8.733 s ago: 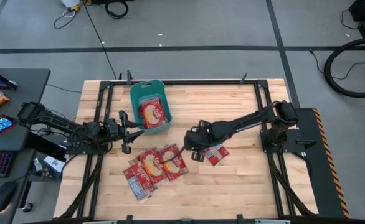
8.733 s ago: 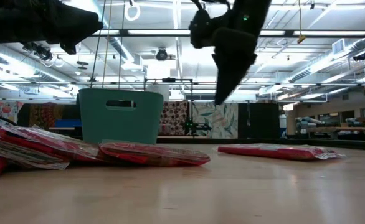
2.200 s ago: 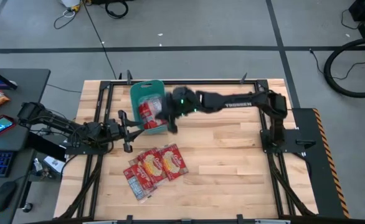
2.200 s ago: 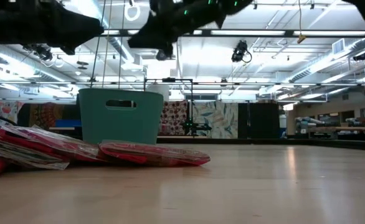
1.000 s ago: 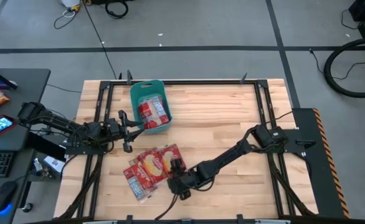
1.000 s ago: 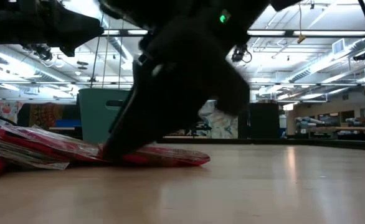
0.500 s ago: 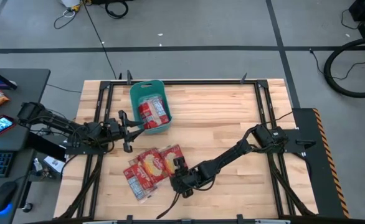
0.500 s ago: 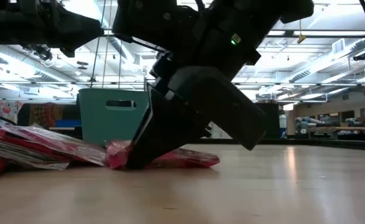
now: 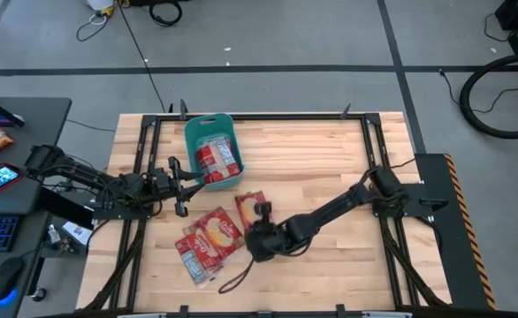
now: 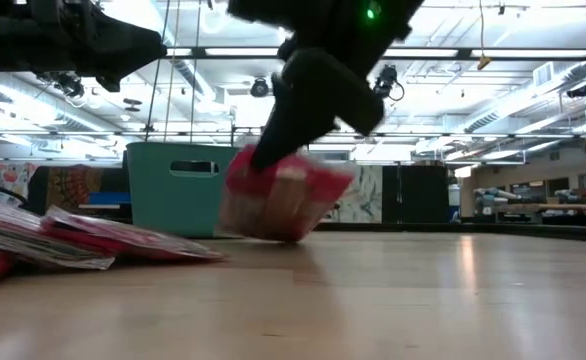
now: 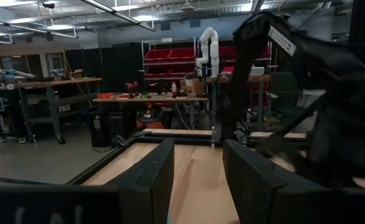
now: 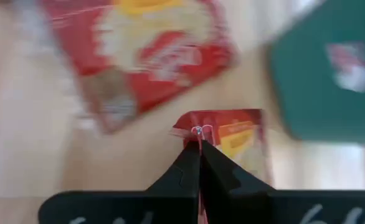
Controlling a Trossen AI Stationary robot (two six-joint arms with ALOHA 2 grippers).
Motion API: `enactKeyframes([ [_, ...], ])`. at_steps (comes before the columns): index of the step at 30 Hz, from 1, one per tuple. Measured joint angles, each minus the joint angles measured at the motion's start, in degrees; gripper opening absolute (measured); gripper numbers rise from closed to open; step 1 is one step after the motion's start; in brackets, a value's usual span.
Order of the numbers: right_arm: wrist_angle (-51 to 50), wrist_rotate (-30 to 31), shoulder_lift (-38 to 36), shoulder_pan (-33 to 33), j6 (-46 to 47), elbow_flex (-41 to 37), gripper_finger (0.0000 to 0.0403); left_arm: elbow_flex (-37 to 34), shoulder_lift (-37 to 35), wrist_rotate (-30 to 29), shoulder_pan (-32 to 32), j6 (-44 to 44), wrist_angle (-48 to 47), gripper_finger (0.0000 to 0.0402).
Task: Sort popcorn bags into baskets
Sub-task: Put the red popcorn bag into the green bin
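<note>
My right gripper [image 12: 199,148] is shut on one red popcorn bag [image 10: 285,195], which hangs above the table's middle and shows as [image 9: 250,208] in the high view. Several more popcorn bags [image 9: 208,240] lie overlapping flat on the table to its left. The teal basket [image 9: 191,141] stands at the far left with red bags [image 9: 217,157] inside. My left gripper [image 11: 198,180] waits open beside the basket's near end [image 9: 181,181], with nothing between its fingers. My right gripper pinches the bag's edge [image 12: 198,131] between its two shut fingers, only at their free ends. The fingers [image 10: 273,135] slant down from above. The bag hangs tilted below them, clear of the table.
The pile of bags [image 10: 83,240] lies low at the left of the low view, with the basket [image 10: 193,185] behind it. Black frame rails [image 9: 268,116] run along the table's edges. Bare wood [image 9: 330,159] lies between the basket and the right arm's base.
My right gripper has taken hold of a bag at the pile's right edge. It has then risen and gone toward the table's far edge. That bag has come off the table and hangs tilted, while the other bags stay where they were.
</note>
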Motion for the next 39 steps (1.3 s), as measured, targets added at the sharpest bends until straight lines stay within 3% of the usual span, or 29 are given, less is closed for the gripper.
enactKeyframes([
  [4, -4.59, 5.11, -3.76, -1.55, 4.3, 0.07, 0.0005, 0.0, -0.01, 0.0, 0.01, 0.0, -0.01, 0.0144],
  [9, -10.08, 6.08, -7.02, -4.42, 9.28, 0.07, 0.0004, 0.0, 0.0, 0.0, 0.02, -0.01, -0.02, 0.0144],
  [17, -12.24, 7.78, -12.17, -10.4, 9.1, 0.07, 0.0002, 0.0, 0.0, 0.0, 0.0, -0.02, 0.0, 0.0144],
  [31, 1.43, 5.53, -13.25, -22.34, -6.45, 0.09, 0.0002, 0.0, -0.02, 0.0, 0.02, 0.02, -0.02, 0.0144],
  [39, 16.77, -2.45, -13.14, -27.78, -16.25, 0.09, 0.0002, 0.0, -0.01, 0.0, 0.01, 0.02, 0.02, 0.0144],
])
